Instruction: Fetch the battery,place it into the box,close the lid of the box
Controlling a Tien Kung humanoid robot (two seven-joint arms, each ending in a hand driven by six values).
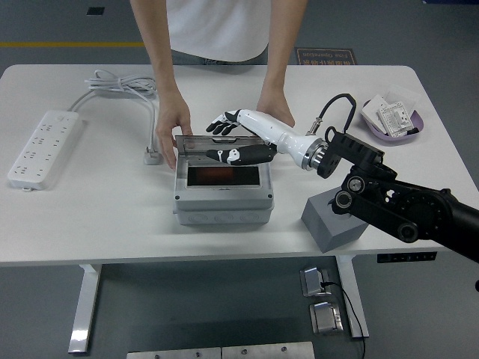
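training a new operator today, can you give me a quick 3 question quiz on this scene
1. True or false: the lid of the grey box is fully shut.
2. Which robot hand is on the lid? A) left B) right C) both
3. Fill in: the white power strip lies on the table's ____ side as the camera sees it.

Key
1. False. The clear lid is partly lowered, tilted above the box's opening.
2. B. The right hand rests on the lid with its fingers spread; no left hand shows. A person's hand steadies the box at its far left corner.
3. Left, well apart from the box.
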